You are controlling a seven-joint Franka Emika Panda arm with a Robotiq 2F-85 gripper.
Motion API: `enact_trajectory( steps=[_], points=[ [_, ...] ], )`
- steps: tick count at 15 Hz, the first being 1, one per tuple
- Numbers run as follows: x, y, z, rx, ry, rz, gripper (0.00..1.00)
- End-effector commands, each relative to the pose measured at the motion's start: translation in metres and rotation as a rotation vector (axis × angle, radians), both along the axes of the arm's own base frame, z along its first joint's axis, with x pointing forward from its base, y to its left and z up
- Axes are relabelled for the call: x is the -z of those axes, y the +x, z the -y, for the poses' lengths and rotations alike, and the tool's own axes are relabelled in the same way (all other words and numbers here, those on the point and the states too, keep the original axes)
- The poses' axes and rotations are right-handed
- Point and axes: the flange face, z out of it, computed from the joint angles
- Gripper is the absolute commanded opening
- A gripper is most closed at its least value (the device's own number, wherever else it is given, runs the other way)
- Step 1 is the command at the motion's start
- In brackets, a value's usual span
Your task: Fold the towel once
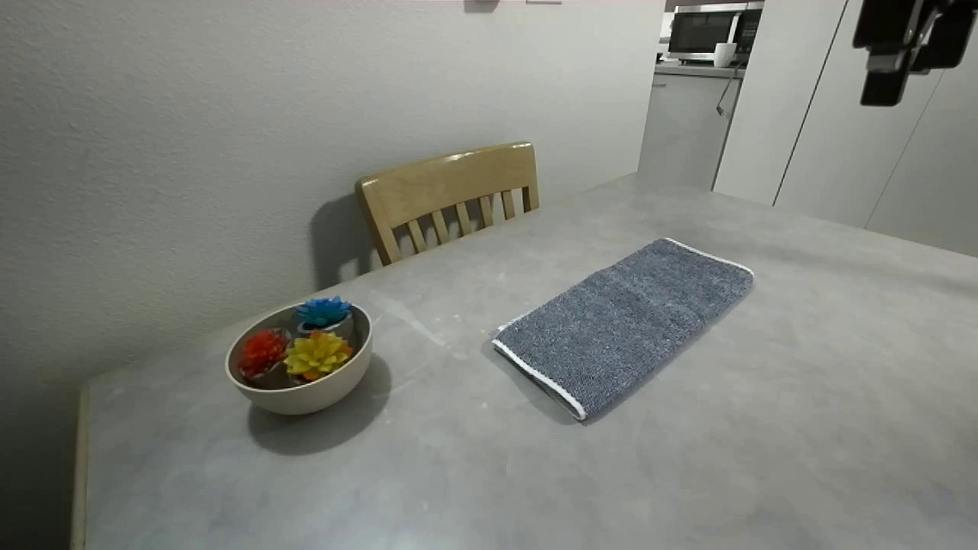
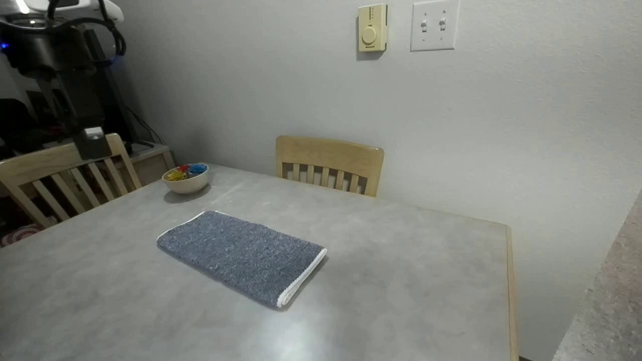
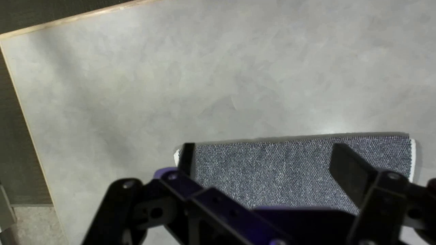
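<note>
Blue-grey towel (image 1: 626, 321) is lying folded on a grey table (image 1: 458, 473)

In an exterior view, a pale bowl (image 1: 309, 399) is standing on the table, holding red, blue and yellow plants (image 1: 317, 355). Behind the bowl and to its right, a wooden chair (image 1: 451, 179) is showing its slatted back. Farther right of the bowl, and well apart from it, the towel is lying flat in layers, white trim edging its two short ends. Far behind the bowl and to its right, a microwave (image 1: 699, 34) is standing. Farthest right of the bowl, and higher than it, the black gripper (image 1: 886, 85) is hanging apart from the towel. In the wrist view its two fingers (image 3: 349, 175) are standing wide apart, the towel showing beyond them.
</note>
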Motion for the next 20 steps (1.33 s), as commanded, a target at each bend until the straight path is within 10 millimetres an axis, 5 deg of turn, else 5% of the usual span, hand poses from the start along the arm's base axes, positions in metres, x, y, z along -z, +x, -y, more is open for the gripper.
enact_trajectory(
  steps=[1,4,5,6,11,16,20],
  points=[
    [0.023,0.032,-0.008,-0.057,-0.083,-0.088,1.00],
    [0.048,0.052,-0.031,-0.131,-0.151,-0.127,1.00],
    [0.050,0.057,-0.035,-0.137,-0.172,-0.126,1.00],
    [0.044,0.040,-0.026,-0.122,-0.130,-0.098,1.00],
    [0.059,0.063,-0.046,-0.217,-0.122,-0.069,1.00],
    [0.085,0.109,-0.081,-0.386,0.072,0.134,1.00],
    [0.120,0.120,-0.117,-0.396,0.300,0.154,1.00]
  ],
)
